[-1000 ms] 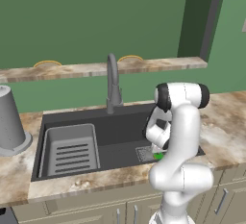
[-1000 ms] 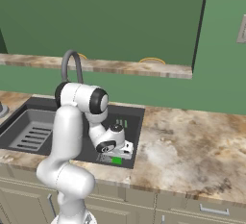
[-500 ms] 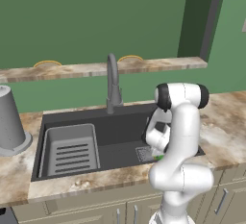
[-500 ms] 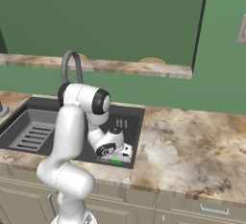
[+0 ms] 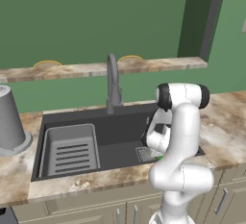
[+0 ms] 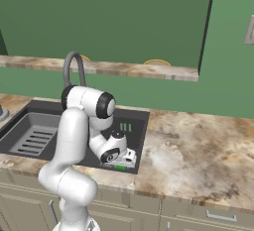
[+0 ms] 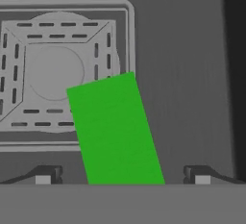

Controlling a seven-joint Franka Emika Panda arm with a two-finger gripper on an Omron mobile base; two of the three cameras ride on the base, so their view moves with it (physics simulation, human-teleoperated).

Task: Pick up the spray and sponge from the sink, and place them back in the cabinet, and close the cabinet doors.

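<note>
The sponge [image 7: 115, 129] lies green side up on the floor of the sink [image 5: 120, 122], partly over the square drain grate [image 7: 48, 69]. My gripper [image 7: 122, 177] hangs open just above it, with one dark fingertip [image 7: 45, 174] on each side of the sponge's near end. In the right base view the gripper [image 6: 122, 163] is low in the basin's front right corner, and a green sliver of the sponge [image 6: 120, 167] shows under it. In the left base view my arm covers most of the sponge [image 5: 160, 158]. The spray is out of view; the cabinet and the cabinet doors are in view below the counter.
A tall curved faucet [image 5: 112, 81] stands behind the basin. A grey ribbed tray [image 5: 71, 148] fills the sink's left half. A grey cylindrical container [image 5: 8, 122] stands on the counter to the left. Marble counter [image 6: 198, 150] stretches right, with a ledge [image 5: 96, 68] behind.
The hand has sunk a little lower into the sink toward the sponge, and the jaws have stayed open. The sponge has not moved.
</note>
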